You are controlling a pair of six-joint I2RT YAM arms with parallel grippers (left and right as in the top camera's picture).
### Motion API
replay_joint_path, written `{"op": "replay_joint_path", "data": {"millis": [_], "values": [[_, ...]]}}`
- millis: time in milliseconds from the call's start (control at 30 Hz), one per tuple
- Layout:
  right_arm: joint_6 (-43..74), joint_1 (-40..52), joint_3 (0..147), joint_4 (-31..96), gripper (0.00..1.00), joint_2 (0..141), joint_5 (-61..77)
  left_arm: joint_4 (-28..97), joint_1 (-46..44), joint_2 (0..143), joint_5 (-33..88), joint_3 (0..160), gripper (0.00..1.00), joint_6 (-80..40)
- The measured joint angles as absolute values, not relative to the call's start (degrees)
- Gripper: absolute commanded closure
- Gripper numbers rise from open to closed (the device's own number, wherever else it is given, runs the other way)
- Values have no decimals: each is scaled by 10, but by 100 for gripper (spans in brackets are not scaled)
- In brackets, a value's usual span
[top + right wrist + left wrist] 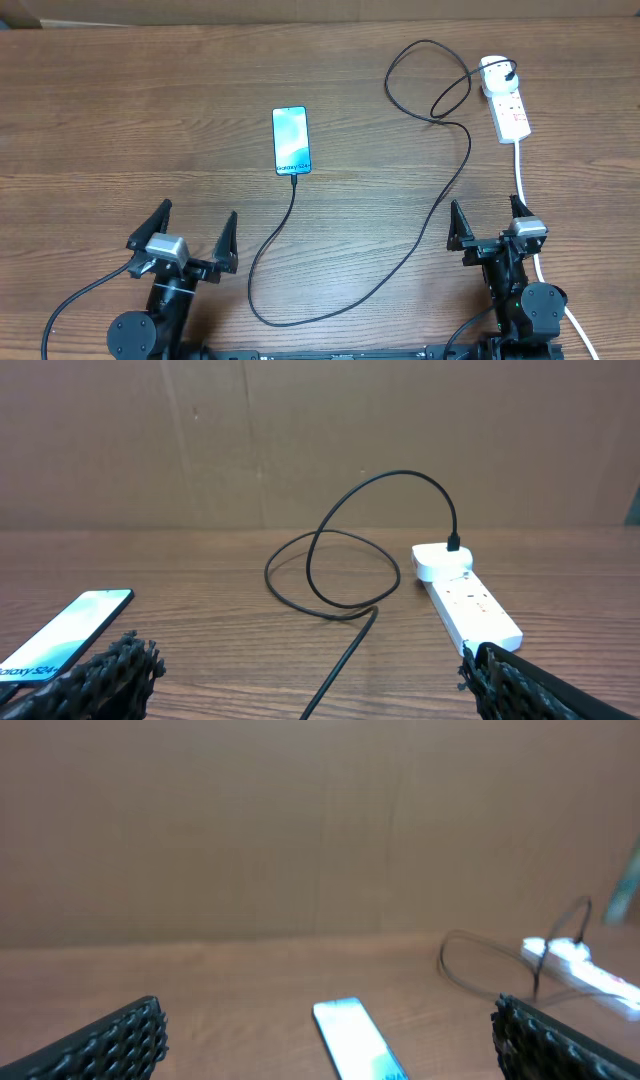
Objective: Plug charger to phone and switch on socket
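since the charger is seen running up to the near short edge of the phone, the socket is judged to be what the coming move turns on. it lies ahead of the right claw and slightly to its outer side, well apart from it, with its long axis pointing away from the robot; the white adapter sits at its far end. the right arm is clearly nearer; the left claw is set below the phone, which lies mid-desk, screen up, long axis also running away. both claws are spread wide and nothing is held. whether the connector tip is fully seated cannot be told. the red switch marks are too small to read as on or off. the socket's near end is cut off by a finger in the right wrist view, and the left wrist view is blurred.
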State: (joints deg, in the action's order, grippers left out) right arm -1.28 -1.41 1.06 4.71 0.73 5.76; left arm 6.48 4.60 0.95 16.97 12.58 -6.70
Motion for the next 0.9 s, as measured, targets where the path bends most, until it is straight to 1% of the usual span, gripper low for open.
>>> {"op": "replay_joint_path", "data": {"millis": [233, 400, 633, 733, 900], "values": [[-13, -14, 11, 47, 0, 7, 58, -85, 46, 9, 133, 55, 0, -95], [-13, -14, 11, 47, 0, 7, 57, -153, 46, 9, 104, 15, 0, -125], [-12, -14, 11, 47, 0, 7, 57, -141, 46, 9, 41, 7, 0, -157], [-13, -14, 11, 47, 0, 7, 57, -109, 43, 9, 8, 6, 1, -162], [-13, -14, 11, 47, 0, 7, 58, -25, 6, 8, -53, 5, 0, -150]]}}
